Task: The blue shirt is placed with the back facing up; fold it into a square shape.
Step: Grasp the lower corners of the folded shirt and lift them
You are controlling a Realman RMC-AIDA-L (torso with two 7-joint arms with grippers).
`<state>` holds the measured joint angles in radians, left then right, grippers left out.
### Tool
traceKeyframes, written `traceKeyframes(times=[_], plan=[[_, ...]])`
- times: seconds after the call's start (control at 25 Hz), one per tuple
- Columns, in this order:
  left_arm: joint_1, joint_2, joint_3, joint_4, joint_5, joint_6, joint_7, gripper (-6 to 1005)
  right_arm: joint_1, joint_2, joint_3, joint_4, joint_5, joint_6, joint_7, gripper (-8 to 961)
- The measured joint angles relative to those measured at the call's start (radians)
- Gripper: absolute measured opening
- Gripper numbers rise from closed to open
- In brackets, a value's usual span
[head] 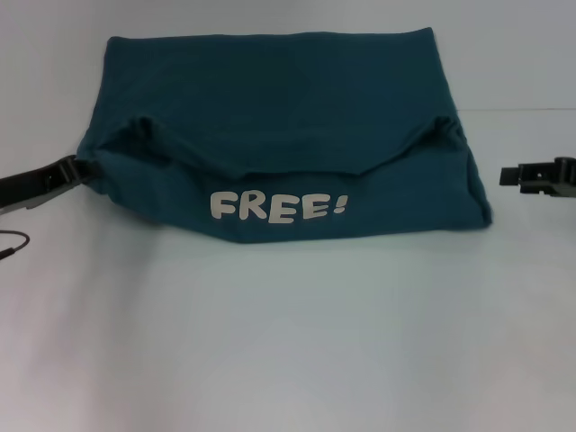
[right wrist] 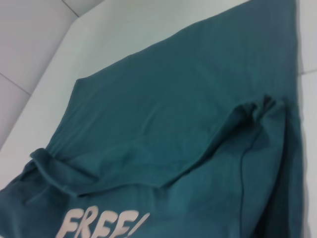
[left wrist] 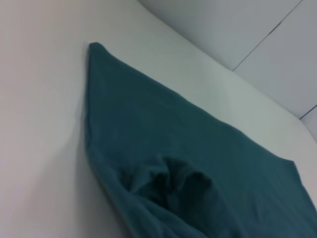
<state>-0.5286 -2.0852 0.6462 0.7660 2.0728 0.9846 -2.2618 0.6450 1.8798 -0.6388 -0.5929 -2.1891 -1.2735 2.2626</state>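
The blue shirt [head: 270, 117] lies folded on the white table, its near part turned up over the rest so that the white lettering "FREE!" [head: 277, 206] faces up. In the left wrist view the shirt [left wrist: 163, 144] shows a plain back and a puckered fold, and in the right wrist view the shirt [right wrist: 173, 109] shows the folded flap and the lettering. My left gripper [head: 70, 169] is at the shirt's left edge, touching the cloth. My right gripper [head: 506, 176] hovers to the right of the shirt, apart from it, open and holding nothing.
The white table [head: 288, 342] stretches bare in front of the shirt. A thin dark cable [head: 13, 245] loops in at the left edge. A pale wall [left wrist: 277, 54] rises behind the table's far edge.
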Motion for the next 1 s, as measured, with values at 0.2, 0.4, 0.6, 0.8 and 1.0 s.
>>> traceKeyframes(times=[0.2, 0.4, 0.6, 0.8, 1.0], plan=[[-0.02, 0.014, 0.0, -0.001, -0.001, 0.008, -0.03, 29, 0.066, 0.014, -0.007, 0.011, -0.118, 0.094, 0.062, 442], [-0.026, 0.019, -0.002, 0.001, -0.01, 0.009, -0.038, 30, 0.114, 0.042, -0.031, 0.04, -0.205, 0.161, 0.089, 437], [-0.035, 0.023, -0.002, -0.008, -0.011, 0.01, -0.038, 31, 0.142, 0.056, -0.077, 0.07, -0.212, 0.198, 0.111, 431], [-0.037, 0.019, -0.002, -0.008, -0.011, 0.009, -0.038, 31, 0.147, 0.068, -0.137, 0.076, -0.213, 0.253, 0.147, 425], [-0.039, 0.016, -0.002, -0.009, -0.011, 0.006, -0.039, 32, 0.15, 0.081, -0.162, 0.077, -0.213, 0.289, 0.151, 419]])
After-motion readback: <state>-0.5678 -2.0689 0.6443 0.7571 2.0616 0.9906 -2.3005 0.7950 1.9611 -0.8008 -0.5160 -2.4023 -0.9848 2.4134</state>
